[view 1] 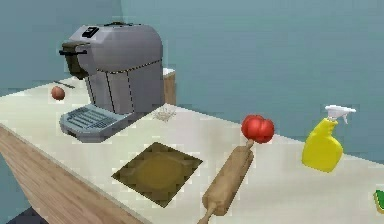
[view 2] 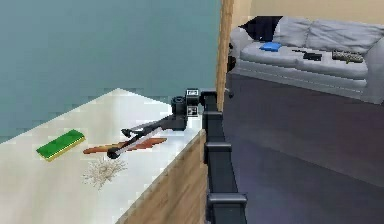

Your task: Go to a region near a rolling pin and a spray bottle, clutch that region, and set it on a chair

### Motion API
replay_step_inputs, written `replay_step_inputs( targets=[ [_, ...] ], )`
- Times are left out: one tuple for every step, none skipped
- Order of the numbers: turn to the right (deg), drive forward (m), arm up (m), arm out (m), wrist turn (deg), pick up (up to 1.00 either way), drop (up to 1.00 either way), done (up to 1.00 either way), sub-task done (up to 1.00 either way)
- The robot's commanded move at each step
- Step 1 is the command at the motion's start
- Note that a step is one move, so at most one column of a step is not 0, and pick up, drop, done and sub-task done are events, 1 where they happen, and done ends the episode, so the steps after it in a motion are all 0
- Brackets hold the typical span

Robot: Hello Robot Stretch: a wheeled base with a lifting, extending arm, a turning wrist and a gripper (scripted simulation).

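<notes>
A wooden rolling pin (view 1: pixel 228 180) lies on the pale countertop (view 1: pixel 290 195), in the forward view's lower middle. A yellow spray bottle (view 1: pixel 325 142) with a white trigger stands to its right. Between them sits a red tomato-like thing (view 1: pixel 257 127). A brown square mat (view 1: pixel 156 170) lies flat to the left of the pin. In the arm side view the gripper (view 2: pixel 122 140) reaches over a counter corner, at a thin orange-brown thing (view 2: pixel 98 150) lying there. I cannot tell whether it holds anything.
A grey coffee machine (view 1: pixel 112 70) stands at the counter's back left, with a small red thing (view 1: pixel 58 93) beside it. On the arm side counter (view 2: pixel 160 175) lie a green sponge (view 2: pixel 60 146) and a whitish scrubber (view 2: pixel 103 173). A grey sofa (view 2: pixel 310 50) stands across the dark floor.
</notes>
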Motion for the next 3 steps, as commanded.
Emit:
replay_step_inputs(
  targets=[
    [0.0,0.0,0.0,0.0,0.0,1.0,0.0,0.0,0.0],
    [0.0,0.0,0.1,0.0,0.0,0.0,0.0,0.0,0.0],
    [0.0,0.0,0.02,0.0,0.0,0.0,0.0,0.0,0.0]
  ],
)
